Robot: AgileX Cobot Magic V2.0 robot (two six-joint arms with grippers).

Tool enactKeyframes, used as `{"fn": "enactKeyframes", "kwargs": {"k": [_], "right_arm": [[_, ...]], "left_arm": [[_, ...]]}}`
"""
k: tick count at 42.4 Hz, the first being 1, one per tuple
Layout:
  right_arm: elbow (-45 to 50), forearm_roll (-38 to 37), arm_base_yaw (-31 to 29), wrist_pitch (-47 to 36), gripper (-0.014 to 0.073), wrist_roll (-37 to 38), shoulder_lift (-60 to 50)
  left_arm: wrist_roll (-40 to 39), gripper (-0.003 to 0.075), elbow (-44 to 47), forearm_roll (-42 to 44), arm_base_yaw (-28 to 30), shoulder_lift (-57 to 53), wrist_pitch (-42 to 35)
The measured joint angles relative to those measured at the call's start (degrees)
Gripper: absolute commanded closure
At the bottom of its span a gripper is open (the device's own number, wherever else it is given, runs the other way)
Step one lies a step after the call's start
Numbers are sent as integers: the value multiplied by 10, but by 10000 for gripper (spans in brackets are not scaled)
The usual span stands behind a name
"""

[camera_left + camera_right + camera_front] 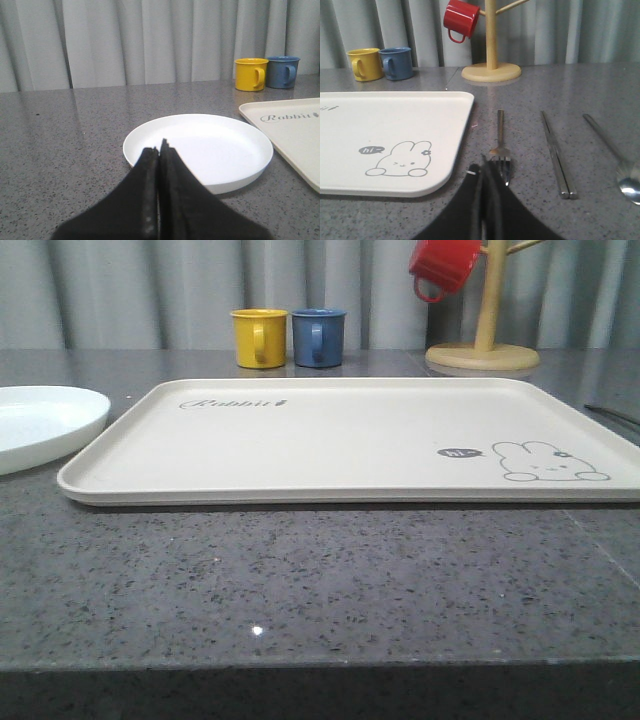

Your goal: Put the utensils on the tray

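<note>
Left to right: the left gripper (159,150), fingers together, faces the white plate (200,150), left of the tray (350,435) (still bare). Right of the tray lie fork (501,145), chopsticks (555,152) and spoon (615,155). The right gripper (487,172), fingers together, sits at the fork's tines; it likely should open and straddle the handle squarely.
</note>
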Motion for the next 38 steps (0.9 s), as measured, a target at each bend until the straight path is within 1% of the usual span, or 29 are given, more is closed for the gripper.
{"fn": "enactKeyframes", "kwargs": {"k": [4, 7, 9, 11, 15, 17, 20, 26, 31, 38], "right_arm": [[0, 6, 0, -20, 707, 0, 0], [-9, 10, 0, -20, 707, 0, 0], [-34, 11, 0, -9, 707, 0, 0], [-64, 11, 0, 7, 707, 0, 0], [-139, 8, 0, 58, 707, 0, 12], [-182, 0, 0, 84, 707, 0, 32], [-237, -9, 0, 135, 707, 0, 70], [-330, -17, 0, 239, 707, 0, 161], [-373, -17, 0, 317, 707, 0, 235], [-378, -17, 0, 358, 707, 0, 307]], "left_arm": [[0, 741, 0, 0, 0, 0, -42], [0, 741, -2, 0, 0, 0, -83], [0, 741, -9, 0, 0, 0, -88], [0, 741, -27, 0, 0, 0, -73], [0, 741, -95, 0, 0, 3, -21], [0, 741, -144, 0, 0, 15, 17], [0, 741, -219, 0, 0, 49, 83], [0, 741, -328, 2, 0, 128, 203], [0, 741, -381, 2, 0, 192, 280], [0, 741, -387, 2, 0, 249, 321]]}}
